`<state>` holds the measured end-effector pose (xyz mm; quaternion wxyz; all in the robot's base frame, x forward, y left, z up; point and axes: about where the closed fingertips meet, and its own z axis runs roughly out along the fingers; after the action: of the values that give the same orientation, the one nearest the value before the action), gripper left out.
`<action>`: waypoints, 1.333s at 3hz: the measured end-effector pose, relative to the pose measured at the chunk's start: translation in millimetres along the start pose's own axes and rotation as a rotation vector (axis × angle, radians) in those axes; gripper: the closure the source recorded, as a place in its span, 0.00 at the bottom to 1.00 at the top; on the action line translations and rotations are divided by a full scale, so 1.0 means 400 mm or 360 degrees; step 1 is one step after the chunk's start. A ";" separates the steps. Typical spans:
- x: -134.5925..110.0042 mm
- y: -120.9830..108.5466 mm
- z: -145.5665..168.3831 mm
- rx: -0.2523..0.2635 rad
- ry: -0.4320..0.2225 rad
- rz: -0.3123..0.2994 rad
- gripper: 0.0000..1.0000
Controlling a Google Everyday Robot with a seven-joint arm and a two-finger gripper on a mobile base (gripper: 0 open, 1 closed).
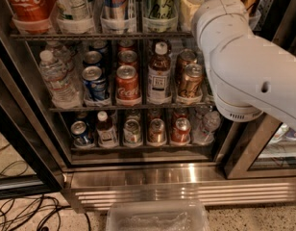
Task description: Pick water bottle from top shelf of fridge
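The fridge stands open in front of me, with steel base grille and wire racks. The top shelf runs along the upper edge and holds a row of clear tubs with tall drinks. The lower part of the water bottle, clear and ribbed, stands in the tub second from the shelf's right end; its cap is cut off by the top edge. My white arm reaches up in front of the right side, right beside that bottle. My gripper is partly in view, lying past the arm's upper end.
A Coca-Cola bottle stands at the top shelf's left. The middle rack holds cans, a brown tea bottle and a crinkled clear bottle. A clear plastic bin and cables lie on the floor. The dark door frame is at left.
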<state>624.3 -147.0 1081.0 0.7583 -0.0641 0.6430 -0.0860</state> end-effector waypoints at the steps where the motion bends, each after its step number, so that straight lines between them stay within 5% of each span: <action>1: 0.006 -0.004 0.012 0.0003 0.0004 -0.0013 0.35; 4: 0.013 -0.003 0.023 -0.0015 0.0023 -0.0011 1.00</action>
<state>634.1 -149.4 1077.6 0.7531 -0.0692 0.6485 -0.0861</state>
